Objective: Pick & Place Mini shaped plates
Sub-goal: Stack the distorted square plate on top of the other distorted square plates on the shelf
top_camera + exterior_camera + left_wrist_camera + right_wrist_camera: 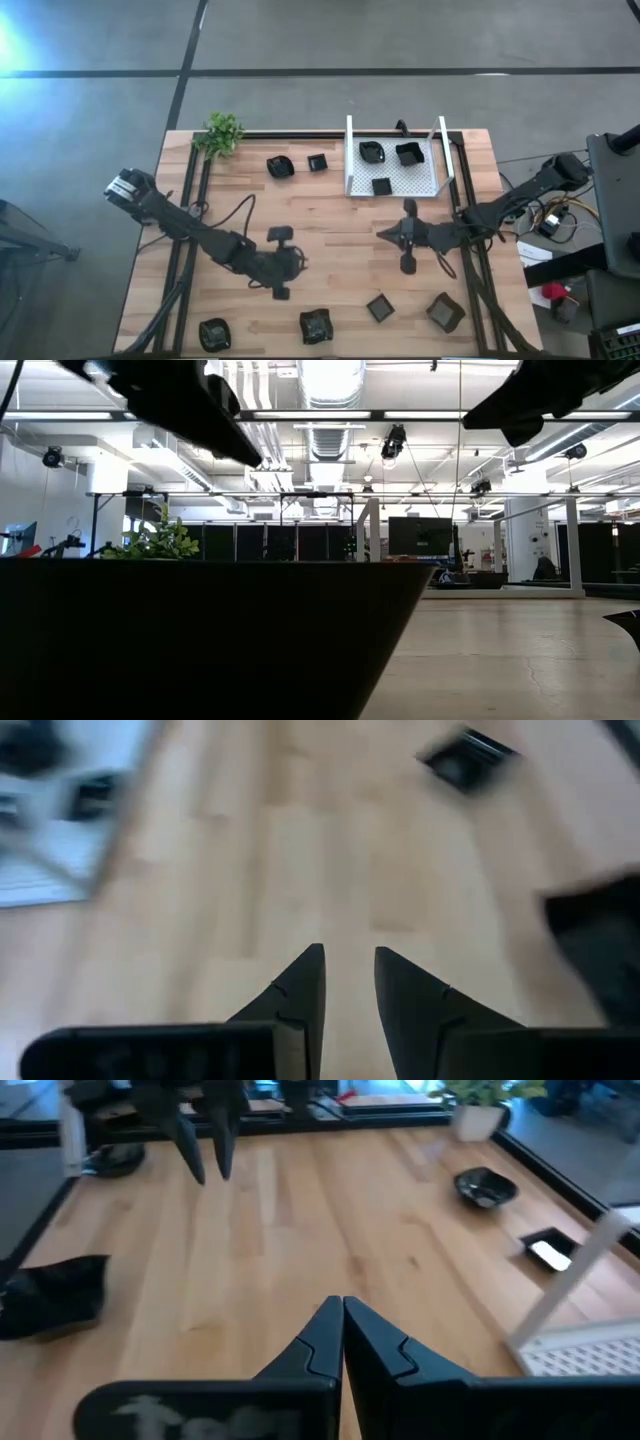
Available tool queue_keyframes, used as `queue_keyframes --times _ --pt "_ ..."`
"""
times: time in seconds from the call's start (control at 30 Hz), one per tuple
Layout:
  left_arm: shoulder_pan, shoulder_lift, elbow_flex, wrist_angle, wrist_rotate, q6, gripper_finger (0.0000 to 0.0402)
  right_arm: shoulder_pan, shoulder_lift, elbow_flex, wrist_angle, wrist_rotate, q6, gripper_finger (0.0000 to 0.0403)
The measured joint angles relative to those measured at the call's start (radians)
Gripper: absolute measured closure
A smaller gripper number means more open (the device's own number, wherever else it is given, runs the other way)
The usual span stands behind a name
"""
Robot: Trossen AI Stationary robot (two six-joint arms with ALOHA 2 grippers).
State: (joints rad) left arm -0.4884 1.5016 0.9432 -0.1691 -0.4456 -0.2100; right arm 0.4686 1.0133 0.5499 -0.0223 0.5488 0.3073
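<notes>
Several small black glossy plates lie on the wooden table. In the high view, a rounded one [280, 166] and a square one [318, 161] sit toward the far edge. Others [213, 333] [315, 325] [380, 307] [445, 312] line the near edge. Three more [372, 152] [408, 153] [381, 186] rest inside the white mesh tray [350, 160]. My left gripper [303, 262] [348, 958] hovers over bare wood at mid-table, narrowly open and holding nothing. My right gripper [380, 236] [341, 1304] faces it from the right, shut and holding nothing.
A small green plant [222, 133] stands at the far left corner. The tray's upright side walls [441, 150] rise near the far right. Bare wood lies between the two grippers. In the low view a dark shape [200, 640] close to the lens blocks most of the table.
</notes>
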Motion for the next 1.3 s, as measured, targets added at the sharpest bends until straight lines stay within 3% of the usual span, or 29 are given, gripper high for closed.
queue_keyframes --times 0.17,0.63,0.87,1.3 --pt "-0.001 0.030 0.000 0.029 0.139 0.007 0.0316 0.040 0.019 0.000 0.009 0.000 0.000 0.0394" --pt "-0.016 0.224 0.016 0.225 0.407 -0.062 0.0316 0.053 0.010 0.000 0.014 -0.011 0.012 0.0394" --pt "-0.031 0.303 0.055 0.222 0.485 -0.104 0.0316 0.053 0.017 0.000 0.011 -0.031 0.025 0.0394" --pt "-0.031 0.314 0.056 0.219 0.510 -0.183 0.0316 0.053 0.017 0.000 0.012 -0.031 0.022 0.0394"
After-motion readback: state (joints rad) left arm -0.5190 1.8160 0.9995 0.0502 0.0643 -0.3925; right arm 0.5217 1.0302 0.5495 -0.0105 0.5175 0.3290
